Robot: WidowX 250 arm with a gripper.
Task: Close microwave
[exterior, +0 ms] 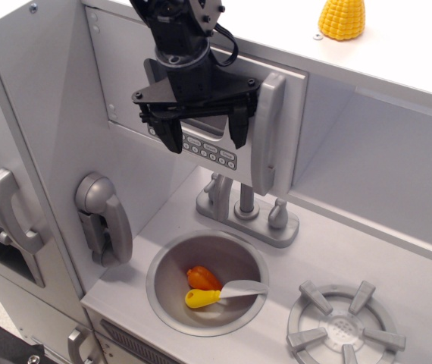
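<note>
The microwave is a light-grey box at the upper middle of the toy kitchen. Its hinged grey door (288, 114) lies nearly flush with the front of the box. A row of small buttons (208, 149) runs along the door's lower edge, and a tall silver vertical handle (267, 133) stands at its right side. My black gripper (205, 135) hangs right in front of the door, just left of the handle. Its two fingers are spread apart and hold nothing. The gripper body hides most of the door's window.
A doorless shelf compartment (375, 159) lies right of the microwave. A yellow corn toy (342, 18) stands on top. Below are a faucet (246, 208), a sink bowl (163, 292) with orange and yellow toys, a burner (343, 326) and a wall phone (104, 218).
</note>
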